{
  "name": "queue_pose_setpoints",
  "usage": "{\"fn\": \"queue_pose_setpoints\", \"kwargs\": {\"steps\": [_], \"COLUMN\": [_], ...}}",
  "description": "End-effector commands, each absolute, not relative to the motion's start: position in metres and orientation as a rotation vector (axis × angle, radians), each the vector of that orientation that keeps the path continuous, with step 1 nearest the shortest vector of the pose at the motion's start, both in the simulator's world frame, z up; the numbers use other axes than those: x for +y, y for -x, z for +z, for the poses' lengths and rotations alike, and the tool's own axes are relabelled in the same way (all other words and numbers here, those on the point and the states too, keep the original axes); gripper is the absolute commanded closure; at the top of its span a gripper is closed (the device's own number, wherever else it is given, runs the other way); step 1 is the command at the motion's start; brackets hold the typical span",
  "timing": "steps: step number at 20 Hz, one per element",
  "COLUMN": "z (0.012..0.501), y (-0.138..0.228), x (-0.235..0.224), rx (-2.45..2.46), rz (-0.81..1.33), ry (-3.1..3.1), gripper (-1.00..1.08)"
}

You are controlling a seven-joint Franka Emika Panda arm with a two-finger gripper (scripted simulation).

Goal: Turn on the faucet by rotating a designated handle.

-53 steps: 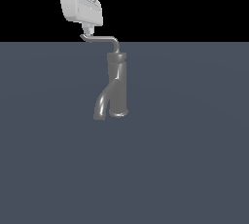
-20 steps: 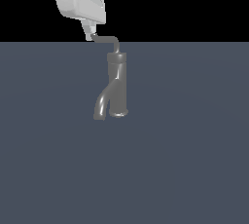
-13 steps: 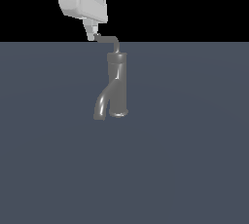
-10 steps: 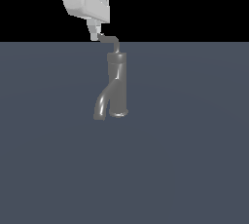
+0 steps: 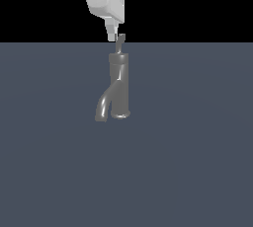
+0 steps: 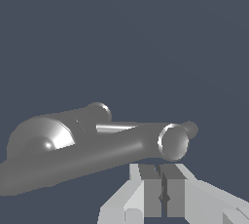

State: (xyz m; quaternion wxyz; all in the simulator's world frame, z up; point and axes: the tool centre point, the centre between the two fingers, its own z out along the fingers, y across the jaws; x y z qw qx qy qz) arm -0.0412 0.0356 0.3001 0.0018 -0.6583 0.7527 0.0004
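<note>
Item 1, bench [image 5: 197,162]: I log a flat slate-grey surface filling the lower part of the exterior view, its far edge meeting a black background. I see bare surface on every side of the faucet, widest toward the near edge and toward both side edges.

Item 2, gripper [image 5: 114,37]: I note a pale grey hand coming down from above the far edge, its fingers [image 5: 111,29] pointing down at the top of the faucet. In the wrist view the gripper [image 6: 160,189] shows two finger pads set nearly together with only a thin dark slit between them. I see nothing clasped in that slit. In the exterior view the fingertip sits just beside the handle's upturned tip; I cannot tell whether they touch.

Item 3, faucet [image 5: 120,85]: I record a grey metallic cylinder standing upright near the far edge, about midway between the side edges. Its long axis is vertical, with a darker collar near the top. The curved spout [image 5: 104,106] branches off low and sweeps down toward the exterior view's left, its mouth facing the bench. In the wrist view the faucet [image 6: 73,145] lies across the picture, seen from above its top end.

Item 4, handle [image 5: 120,43]: I list a thin grey rod rising from the top of the faucet, seen almost end-on in the exterior view, with its small tip turned up. In the wrist view the handle [image 6: 188,129] shows as a long thick rod in front of the faucet's top, its round tip just above the finger pads.
</note>
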Motion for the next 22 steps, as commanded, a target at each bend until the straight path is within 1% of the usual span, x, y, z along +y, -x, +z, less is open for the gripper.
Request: {"fn": "queue_pose_setpoints", "kwargs": {"steps": [1, 22], "z": [0.300, 0.300], "y": [0.039, 0.000], "x": [0.031, -0.054], "rx": [2.364, 2.405], "rz": [0.000, 0.000], "ry": [2.064, 2.021], "gripper": [1.08, 1.08]}}
